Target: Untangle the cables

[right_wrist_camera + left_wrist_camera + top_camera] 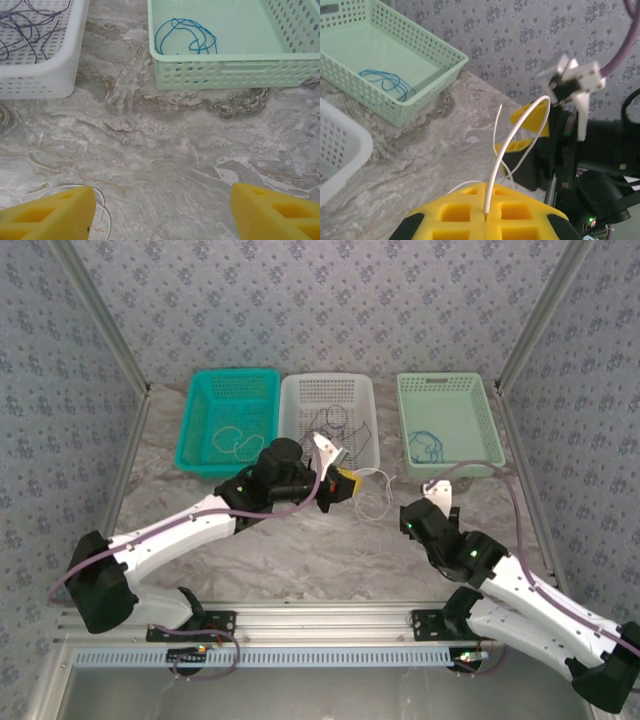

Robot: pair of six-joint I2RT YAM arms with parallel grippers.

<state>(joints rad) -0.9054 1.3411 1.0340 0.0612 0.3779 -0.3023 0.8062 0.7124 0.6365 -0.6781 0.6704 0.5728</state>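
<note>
L fingers [457, 212] tight on wht cable [488, 200]

White cable [489, 197] arching from left hand [485, 220], blue cable [197, 44] coiled in green basket [225, 56]

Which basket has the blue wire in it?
The pale green basket on the right; the white basket holds dark cables, the teal basket a whitish one.

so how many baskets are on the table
3, in a row along the far side: a teal basket on the left, a white basket in the middle, and a pale green basket on the right. None looks hidden.
</note>
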